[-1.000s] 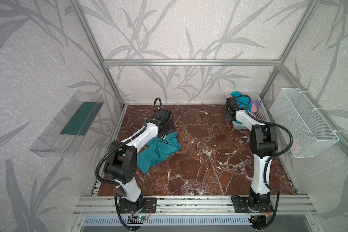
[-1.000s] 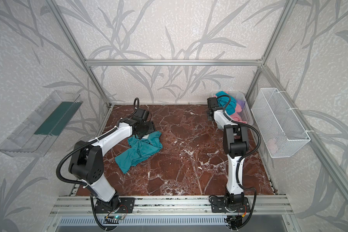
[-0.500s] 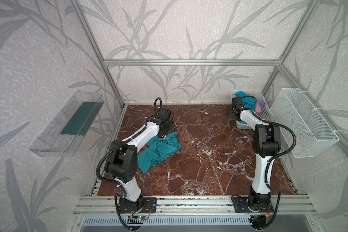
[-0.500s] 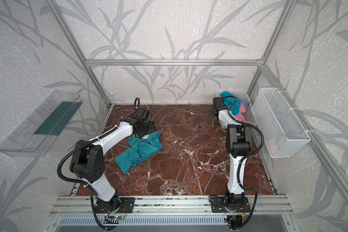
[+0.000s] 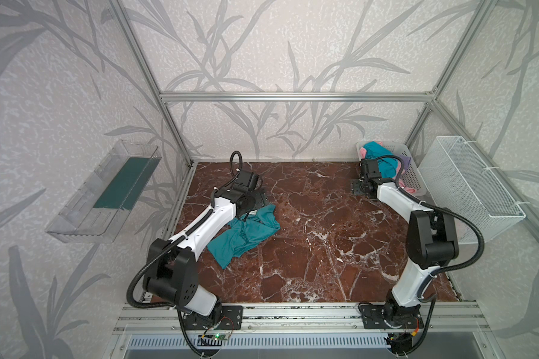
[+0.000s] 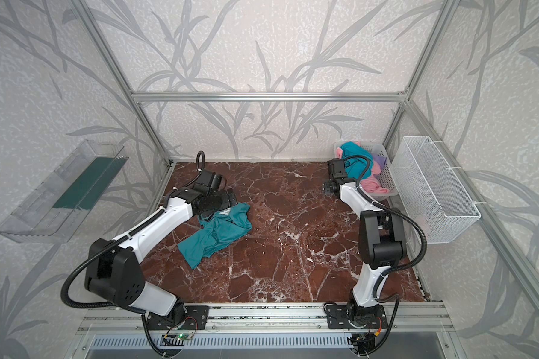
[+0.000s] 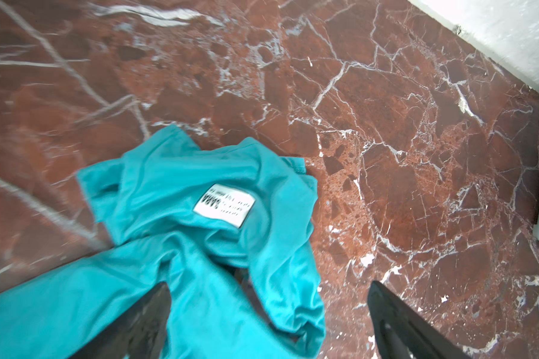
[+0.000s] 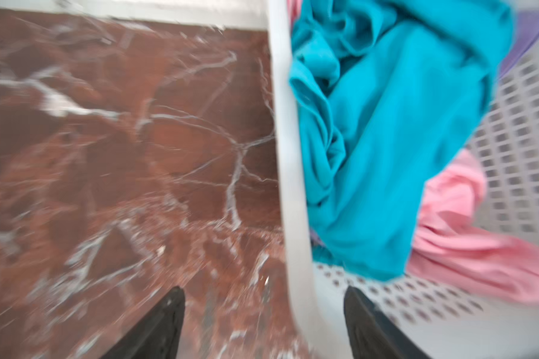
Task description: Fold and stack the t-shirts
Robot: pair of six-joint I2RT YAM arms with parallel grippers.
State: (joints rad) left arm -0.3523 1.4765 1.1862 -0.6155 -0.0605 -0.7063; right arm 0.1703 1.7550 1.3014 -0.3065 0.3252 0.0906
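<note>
A crumpled teal t-shirt (image 5: 243, 231) (image 6: 215, 233) (image 7: 199, 233) lies on the marble at the left, its white label (image 7: 224, 205) facing up. My left gripper (image 5: 255, 199) (image 6: 221, 199) (image 7: 269, 286) hovers over the shirt's far end. It is open, with loose cloth below the fingers. Another teal shirt (image 8: 386, 140) (image 5: 380, 158), a pink one (image 8: 464, 242) (image 6: 372, 183) and a lilac one (image 8: 529, 37) (image 6: 380, 160) are heaped in the grey perforated basket (image 8: 287, 155) (image 5: 413, 174). My right gripper (image 5: 360, 188) (image 6: 327, 188) (image 8: 263, 290) is open, its jaws either side of the basket's near rim, holding nothing.
A white wire basket (image 5: 467, 186) hangs on the right wall beside the plastic basket. A clear tray (image 5: 106, 192) is fixed to the left wall. Aluminium frame posts stand at the back corners. Red marble (image 5: 308, 242) stretches between the two arms.
My right gripper has gone from nearly shut to open and shifted slightly by the basket. The left gripper's jaws have spread wider. The teal shirt on the marble lies as before.
</note>
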